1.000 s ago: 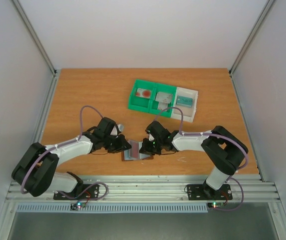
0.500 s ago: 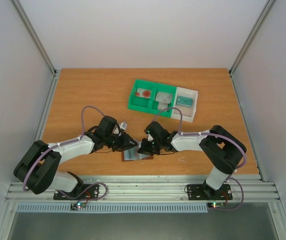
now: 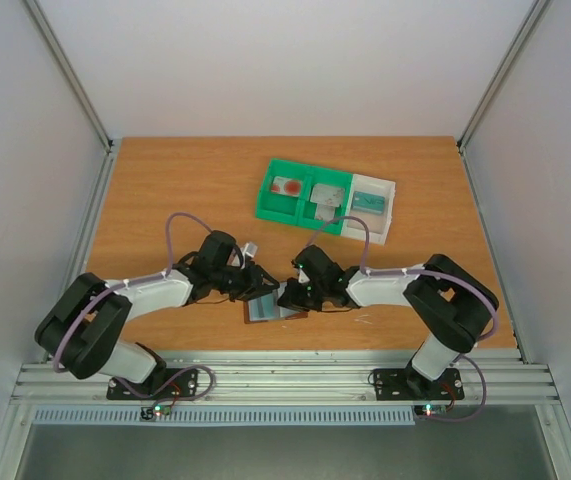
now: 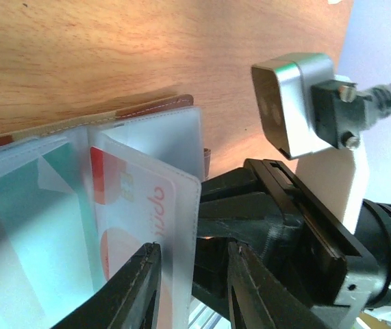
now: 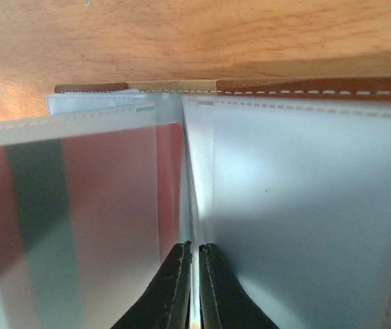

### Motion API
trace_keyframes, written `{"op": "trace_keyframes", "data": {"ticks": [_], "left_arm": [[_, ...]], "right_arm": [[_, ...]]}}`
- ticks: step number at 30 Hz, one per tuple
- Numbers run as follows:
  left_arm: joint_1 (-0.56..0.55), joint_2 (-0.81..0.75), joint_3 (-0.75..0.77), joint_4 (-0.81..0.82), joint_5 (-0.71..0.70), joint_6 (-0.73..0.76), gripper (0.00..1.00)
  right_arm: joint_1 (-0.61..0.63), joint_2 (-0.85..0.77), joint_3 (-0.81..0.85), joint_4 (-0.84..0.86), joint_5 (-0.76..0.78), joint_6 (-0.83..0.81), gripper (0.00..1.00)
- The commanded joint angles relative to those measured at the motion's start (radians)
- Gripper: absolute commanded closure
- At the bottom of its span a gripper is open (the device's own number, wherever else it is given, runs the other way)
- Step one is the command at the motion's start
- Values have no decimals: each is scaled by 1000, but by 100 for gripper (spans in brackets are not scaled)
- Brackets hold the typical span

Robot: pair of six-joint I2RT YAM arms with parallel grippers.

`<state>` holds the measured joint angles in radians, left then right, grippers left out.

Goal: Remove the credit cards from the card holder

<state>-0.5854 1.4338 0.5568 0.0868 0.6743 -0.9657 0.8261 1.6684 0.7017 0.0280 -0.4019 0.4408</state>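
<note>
Top external view: small brown leather-like card holder (image 3: 268,308) lies open on wooden table (image 3: 165,190) between grippers. The right gripper (image 5: 193,250) clamps a clear plastic sleeve (image 5: 305,205); the left gripper (image 4: 194,257) has jaws apart astride a sleeved red card (image 4: 133,199).

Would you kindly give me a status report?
Left end effector open around sleeved red card. Right end effector shut on card holder sleeve. Nothing blocking.

Brown card holder (image 3: 268,308) lies open near front edge of table (image 3: 165,190), clear sleeves fanned up; white red-marked card (image 4: 147,202) sleeved inside.
</note>
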Motion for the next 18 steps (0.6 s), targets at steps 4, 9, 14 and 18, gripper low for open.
{"op": "trace_keyframes", "data": {"ticks": [4, 9, 14, 18], "left_arm": [[-10, 42, 0, 70, 18, -13, 71], [-9, 57, 11, 78, 21, -13, 70], [-10, 75, 19, 120, 36, -32, 70], [-11, 98, 36, 131, 47, -37, 70]], "right_arm": [[8, -98, -51, 37, 76, 23, 92], [8, -130, -47, 15, 102, 8, 91], [9, -110, -49, 25, 87, 27, 92], [8, -197, -51, -83, 184, 9, 92]]}}
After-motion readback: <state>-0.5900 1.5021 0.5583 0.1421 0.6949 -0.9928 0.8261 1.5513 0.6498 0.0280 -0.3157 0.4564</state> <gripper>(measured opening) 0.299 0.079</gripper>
